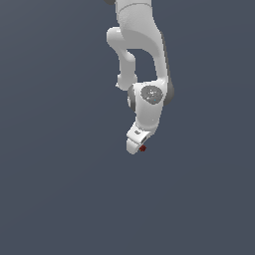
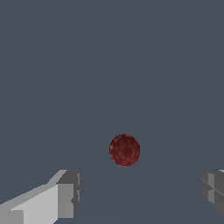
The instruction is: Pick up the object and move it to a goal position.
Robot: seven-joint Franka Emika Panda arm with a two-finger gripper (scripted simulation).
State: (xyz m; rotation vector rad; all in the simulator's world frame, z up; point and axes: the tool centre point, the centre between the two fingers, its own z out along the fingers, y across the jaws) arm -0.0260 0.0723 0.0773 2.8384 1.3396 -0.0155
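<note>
The object point(image 2: 124, 150) is a small dark red, roughly round, lumpy ball on the plain grey ground. In the exterior view it shows as a tiny red spot point(image 1: 143, 148) right beside the lower end of the white arm. My gripper point(image 2: 140, 192) is open: its two grey fingertips point(image 2: 70, 192) stand far apart, and the ball lies just beyond the gap between them, a little off centre. It holds nothing. In the exterior view the gripper point(image 1: 135, 145) is mostly hidden by the white hand, so its fingers do not show there.
The white arm point(image 1: 142, 60) comes down from the top of the exterior view. The ground point(image 1: 60, 189) is a flat, uniform grey-blue surface all around. No other object or marker shows.
</note>
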